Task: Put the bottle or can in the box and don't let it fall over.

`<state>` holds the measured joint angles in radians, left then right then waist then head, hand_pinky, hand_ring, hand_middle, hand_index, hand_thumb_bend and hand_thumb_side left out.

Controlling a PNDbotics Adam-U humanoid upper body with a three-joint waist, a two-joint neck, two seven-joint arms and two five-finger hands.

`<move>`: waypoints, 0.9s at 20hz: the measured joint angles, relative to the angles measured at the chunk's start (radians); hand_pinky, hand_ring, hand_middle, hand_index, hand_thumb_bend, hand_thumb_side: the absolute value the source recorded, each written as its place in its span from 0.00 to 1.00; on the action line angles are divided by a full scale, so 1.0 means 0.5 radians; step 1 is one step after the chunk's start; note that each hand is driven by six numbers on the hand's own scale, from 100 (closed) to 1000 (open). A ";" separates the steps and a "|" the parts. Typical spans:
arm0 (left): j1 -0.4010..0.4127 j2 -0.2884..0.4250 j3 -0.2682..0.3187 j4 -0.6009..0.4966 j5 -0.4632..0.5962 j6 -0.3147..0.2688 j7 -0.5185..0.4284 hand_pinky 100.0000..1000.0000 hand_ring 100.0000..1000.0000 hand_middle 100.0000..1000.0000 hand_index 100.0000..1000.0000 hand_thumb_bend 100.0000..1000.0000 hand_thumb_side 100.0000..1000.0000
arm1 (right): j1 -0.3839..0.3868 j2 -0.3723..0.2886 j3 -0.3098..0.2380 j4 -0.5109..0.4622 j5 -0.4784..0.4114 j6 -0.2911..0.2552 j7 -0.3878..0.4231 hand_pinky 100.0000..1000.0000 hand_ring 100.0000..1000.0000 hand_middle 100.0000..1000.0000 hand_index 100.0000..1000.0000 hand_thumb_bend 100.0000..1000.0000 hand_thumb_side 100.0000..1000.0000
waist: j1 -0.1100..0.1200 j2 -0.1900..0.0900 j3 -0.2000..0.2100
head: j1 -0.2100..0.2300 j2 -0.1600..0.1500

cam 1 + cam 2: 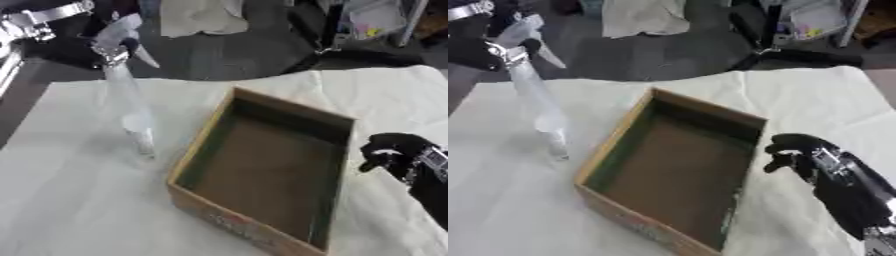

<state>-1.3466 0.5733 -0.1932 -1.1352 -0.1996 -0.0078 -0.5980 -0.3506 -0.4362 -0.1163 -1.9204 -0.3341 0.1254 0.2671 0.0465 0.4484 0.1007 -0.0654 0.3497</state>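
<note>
Gripping a clear spray bottle (129,107) by its neck, the left hand (479,50) holds it tilted at the upper left, its base near the white cloth (79,200), left of and outside the box. An open cardboard box (262,175) sits mid-table, nothing inside. Just right of the box, the right hand (798,152) hovers with fingers curled, holding nothing.
</note>
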 measured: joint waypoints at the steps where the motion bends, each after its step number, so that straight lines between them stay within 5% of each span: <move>1: 0.000 0.000 0.000 0.000 -0.003 -0.002 0.003 0.65 0.31 0.52 0.47 0.00 0.23 | 0.000 0.000 0.000 0.000 0.000 0.002 0.000 0.96 0.59 0.65 0.75 0.00 0.74 | 0.000 0.000 0.002 | 0.000 0.000; 18: -0.003 0.001 0.000 0.000 0.014 0.016 0.022 0.61 0.28 0.49 0.43 0.00 0.23 | 0.018 0.003 0.000 0.000 -0.008 0.018 -0.002 0.96 0.59 0.65 0.75 0.00 0.75 | 0.015 -0.026 0.015 | -0.010 0.015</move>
<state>-1.3482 0.5739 -0.1929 -1.1352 -0.1927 0.0000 -0.5870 -0.3416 -0.4349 -0.1164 -1.9204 -0.3381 0.1343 0.2660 0.0541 0.4353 0.1082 -0.0706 0.3574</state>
